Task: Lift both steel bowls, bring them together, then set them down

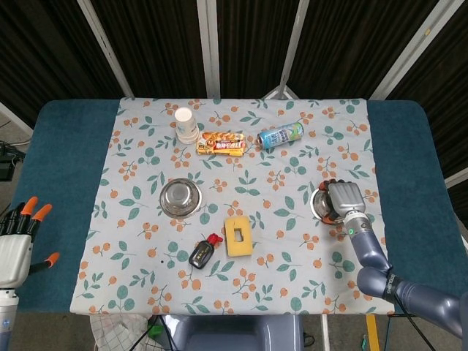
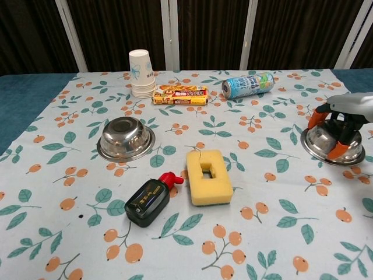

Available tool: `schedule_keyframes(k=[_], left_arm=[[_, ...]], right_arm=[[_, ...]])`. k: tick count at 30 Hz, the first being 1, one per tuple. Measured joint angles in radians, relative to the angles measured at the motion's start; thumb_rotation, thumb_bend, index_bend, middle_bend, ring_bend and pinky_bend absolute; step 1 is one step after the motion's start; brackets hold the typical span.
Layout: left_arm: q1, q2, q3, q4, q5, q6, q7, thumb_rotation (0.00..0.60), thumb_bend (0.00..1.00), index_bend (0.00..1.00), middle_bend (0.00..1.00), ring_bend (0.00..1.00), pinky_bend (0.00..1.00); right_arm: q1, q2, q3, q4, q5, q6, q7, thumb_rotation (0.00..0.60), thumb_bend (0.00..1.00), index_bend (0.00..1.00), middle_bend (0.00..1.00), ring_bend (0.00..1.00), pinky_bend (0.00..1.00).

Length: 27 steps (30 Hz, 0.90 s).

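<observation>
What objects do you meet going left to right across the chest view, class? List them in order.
Left steel bowl → paper cups → black bottle → snack pack → sponge → can → right steel bowl, under the right hand.
</observation>
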Motion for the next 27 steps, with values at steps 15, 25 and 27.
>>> schedule_keyframes(k=[15,25,27], left_arm=[[-0.067,0.049,-0.002,-0.085,-0.018,-0.134,0.042,0.600,0.13,0.18,0.00,0.00,0.09],[-0.295,0.134,-0.129,-0.246,-0.339,-0.409,0.213,0.600,0.06,0.13,0.00,0.00,0.09],[-0.352,0.131,-0.155,-0.252,-0.427,-0.451,0.251,0.600,0.05,0.13,0.00,0.00,0.08]], right_arm=[[-0.029,0.039,0.018,-0.048,-0.106,0.051,0.095,0.600,0.13,0.48,0.38,0.48,0.47],[-0.046,0.165,0.028,-0.183,-0.117,0.110,0.069,0.600,0.13,0.48,0.38,0.48,0.47],[-0.050,0.193,0.029,-0.204,-0.109,0.121,0.058,0.600,0.13,0.48,0.38,0.48,0.47]])
